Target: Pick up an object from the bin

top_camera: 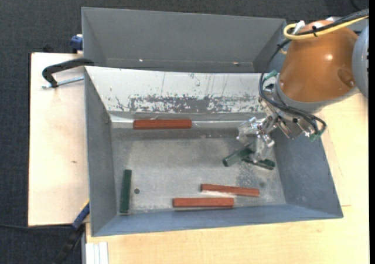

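I'm down in the grey bin [99, 157] at its right end, arm reaching in over the right wall. My claw [261, 152] sits low near the floor, right at a dark green stick [237, 158] that lies tilted there. A bit more dark green pokes out just to the claw's right, and I can't say if it's the same piece. Whether my claw is open or clamped, I cannot tell from here.

Scanning the rest of the bin: a red bar [162, 123] lies along the foot of the far wall, well apart from me. Two more red bars near the front wall, the upper one [229, 190] slightly slanted, the lower one [203, 202] just beside it. Over in the front left corner, a green bar [125, 191] lies lengthwise by the left wall.
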`<state>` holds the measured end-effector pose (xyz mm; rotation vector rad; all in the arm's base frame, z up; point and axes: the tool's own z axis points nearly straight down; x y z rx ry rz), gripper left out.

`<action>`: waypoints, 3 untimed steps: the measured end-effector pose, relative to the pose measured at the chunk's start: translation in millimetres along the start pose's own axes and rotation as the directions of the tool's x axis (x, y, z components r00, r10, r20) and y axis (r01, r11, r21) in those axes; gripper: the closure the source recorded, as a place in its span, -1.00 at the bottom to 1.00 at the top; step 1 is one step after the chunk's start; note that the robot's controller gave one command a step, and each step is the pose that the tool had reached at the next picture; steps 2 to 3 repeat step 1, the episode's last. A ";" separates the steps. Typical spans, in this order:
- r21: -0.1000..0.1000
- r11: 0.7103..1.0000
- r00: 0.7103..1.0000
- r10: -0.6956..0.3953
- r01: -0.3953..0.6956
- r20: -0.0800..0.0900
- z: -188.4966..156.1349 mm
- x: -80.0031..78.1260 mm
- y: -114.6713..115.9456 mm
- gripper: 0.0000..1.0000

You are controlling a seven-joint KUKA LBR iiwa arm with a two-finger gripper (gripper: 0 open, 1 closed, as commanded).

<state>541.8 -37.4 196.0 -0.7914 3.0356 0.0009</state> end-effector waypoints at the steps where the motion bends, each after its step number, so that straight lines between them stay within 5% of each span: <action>1: 0.002 0.883 0.883 -0.469 0.469 0.001 -85.9 30.3 -4.3 1.00; 3: 0.002 0.883 0.883 -0.469 0.469 0.001 -85.9 30.3 -4.3 1.00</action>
